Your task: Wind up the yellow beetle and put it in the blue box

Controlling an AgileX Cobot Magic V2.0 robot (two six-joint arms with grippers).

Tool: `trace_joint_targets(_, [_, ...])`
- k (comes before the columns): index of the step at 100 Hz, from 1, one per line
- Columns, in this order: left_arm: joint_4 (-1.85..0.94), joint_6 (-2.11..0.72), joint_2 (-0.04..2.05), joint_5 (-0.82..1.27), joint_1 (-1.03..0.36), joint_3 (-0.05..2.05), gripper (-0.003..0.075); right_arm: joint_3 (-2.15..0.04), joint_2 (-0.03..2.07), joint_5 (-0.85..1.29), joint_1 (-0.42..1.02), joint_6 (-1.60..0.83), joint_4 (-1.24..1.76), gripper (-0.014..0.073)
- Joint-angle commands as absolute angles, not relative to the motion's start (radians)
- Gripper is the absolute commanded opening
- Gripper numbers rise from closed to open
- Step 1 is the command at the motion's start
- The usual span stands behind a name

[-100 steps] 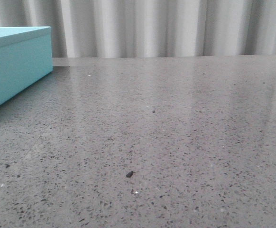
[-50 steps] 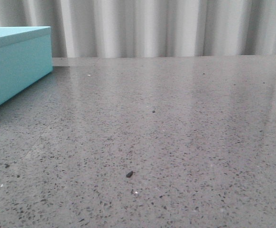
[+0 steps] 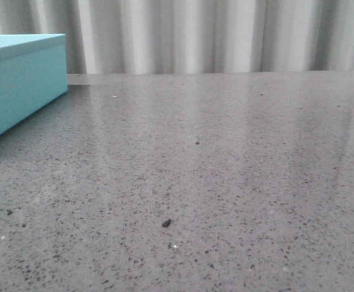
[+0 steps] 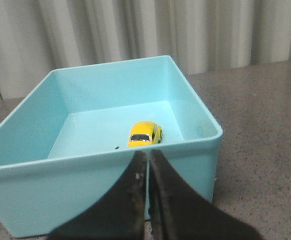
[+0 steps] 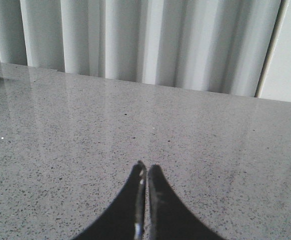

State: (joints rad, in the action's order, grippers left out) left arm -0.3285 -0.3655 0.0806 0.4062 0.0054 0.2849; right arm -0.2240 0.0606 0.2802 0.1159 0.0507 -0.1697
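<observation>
Now the yellow beetle (image 4: 145, 134) stands on its wheels on the floor of the blue box (image 4: 183, 92), near the wall closest to the left arm, and nothing touches it. The box is open, without a lid on it in the left wrist view. The left fingers (image 4: 147, 170) are pressed together and hold nothing; they hang just outside the near wall, a little above its rim. The right fingers (image 5: 144, 186) are also closed and empty, over the bare table (image 5: 210, 145), well apart from the box.

I judge the storing is almost finished, so the risks are small. If the left arm moves forward or down, the closed fingers can hit the near wall and push the box, because it looks light and the table is smooth. Then the car can roll inside on its free wheels. If the spring is wound, it may run against a wall by itself.

The car is glossy, rounded, hard, with dark windows. The box has flat matte turquoise walls, rounded corners and a thin rim. The table is grey polished stone with dark specks, and one small dark crumb (image 3: 166, 223) lies on it.
</observation>
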Motion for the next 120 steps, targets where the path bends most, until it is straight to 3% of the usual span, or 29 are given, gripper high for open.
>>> trace_joint_targets(1, [-0.315, -0.333, 0.091, 0.294, 0.007, 0.272, -0.0021, -0.251, 0.074, 0.201, 0.118, 0.044, -0.184, -0.0041])
trace_joint_targets(43, [-0.058, 0.044, 0.022, -0.037, 0.007, 0.034, -0.0021, -0.251, 0.074, 0.201, 0.118, 0.044, -0.184, -0.0041])
trace_joint_targets(57, [-0.056, 0.052, -0.029, -0.030, 0.007, -0.026, -0.0021, -0.251, 0.074, 0.201, 0.118, 0.044, -0.184, -0.0041])
trace_joint_targets(99, [-0.019, 0.113, -0.035, 0.290, 0.005, -0.024, -0.0021, -0.251, 0.074, 0.201, 0.118, 0.044, -0.184, -0.0041])
trace_joint_targets(120, [-0.022, 0.113, -0.035, 0.293, 0.005, -0.024, -0.0021, -0.251, 0.074, 0.201, 0.118, 0.044, -0.184, -0.0041])
